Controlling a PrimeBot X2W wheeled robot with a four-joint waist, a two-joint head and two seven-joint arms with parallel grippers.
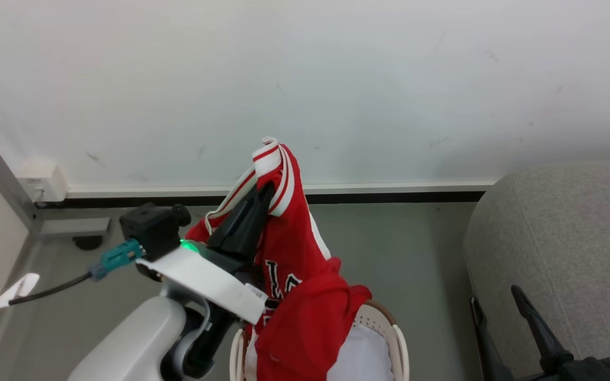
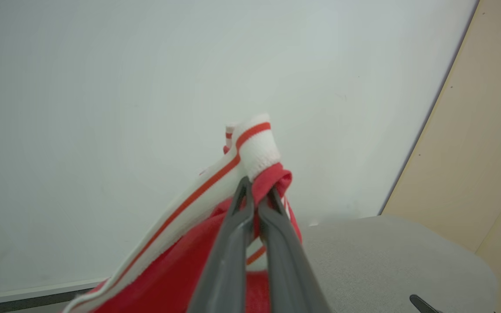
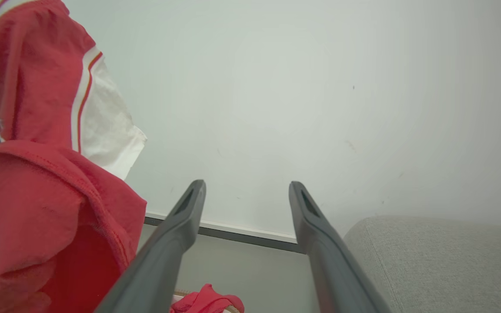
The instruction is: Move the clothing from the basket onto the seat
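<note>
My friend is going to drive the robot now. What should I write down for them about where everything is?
Left end effector: shut on the jersey at its striped trim, holding it up.
Right end effector: open, holding nothing, low by the seat.
Jersey: its lower folds drape over the basket; red cloth also shows at the basket's rim.
Seat: on the robot's right of the basket.
Done: jersey gripped and raised.
Left: carry it right, lay it on the seat, then check the basket for more clothing.
</note>
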